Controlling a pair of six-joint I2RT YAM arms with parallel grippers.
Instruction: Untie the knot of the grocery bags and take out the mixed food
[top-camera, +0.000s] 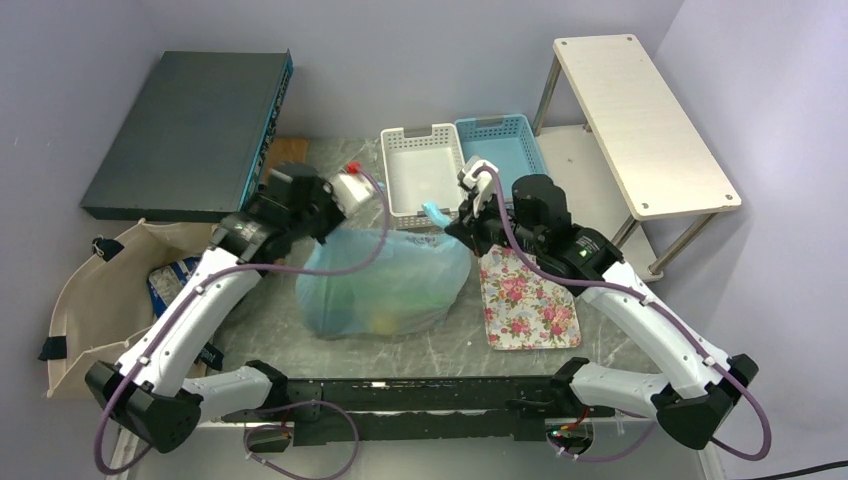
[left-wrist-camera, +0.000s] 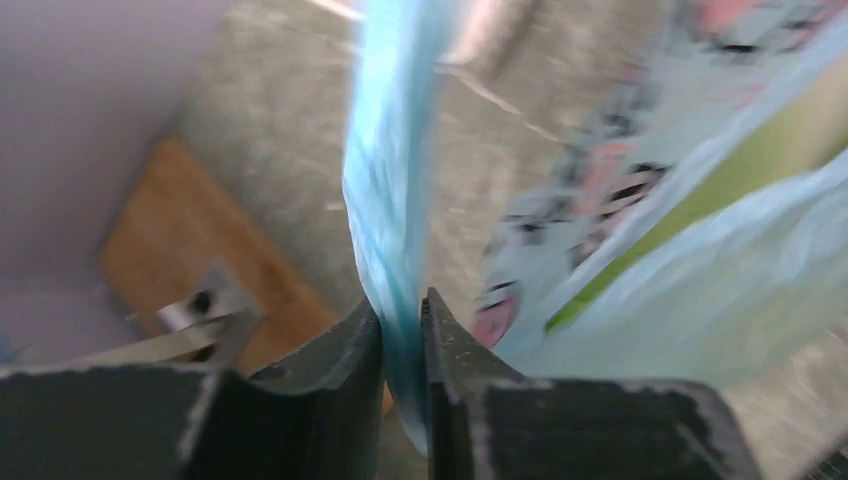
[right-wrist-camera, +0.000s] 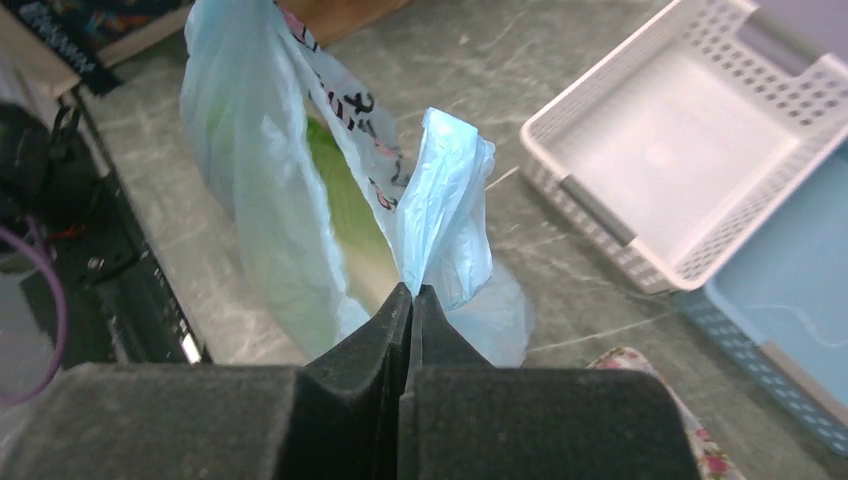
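The light-blue plastic grocery bag (top-camera: 385, 282) lies mid-table, with green and yellowish food (top-camera: 375, 305) showing through it. My left gripper (top-camera: 338, 222) (left-wrist-camera: 402, 310) is at its upper left corner, shut on a stretched strip of the bag's handle (left-wrist-camera: 390, 150). My right gripper (top-camera: 452, 222) (right-wrist-camera: 412, 290) is at the upper right corner, shut on the other bunched handle (right-wrist-camera: 445, 190) (top-camera: 435, 213). Pale-green food (right-wrist-camera: 345, 215) shows inside the bag's open mouth. The knot is out of view. The beige canvas tote (top-camera: 85, 300) lies far left with a blue packet (top-camera: 172, 280) in it.
A white basket (top-camera: 425, 170) and a blue basket (top-camera: 503, 148) stand behind the bag. A floral cloth (top-camera: 528, 300) lies under the right arm. There is a black case (top-camera: 190, 130) at the back left, a wooden board (left-wrist-camera: 190, 250) beside it, and a white shelf (top-camera: 640, 120) at the back right.
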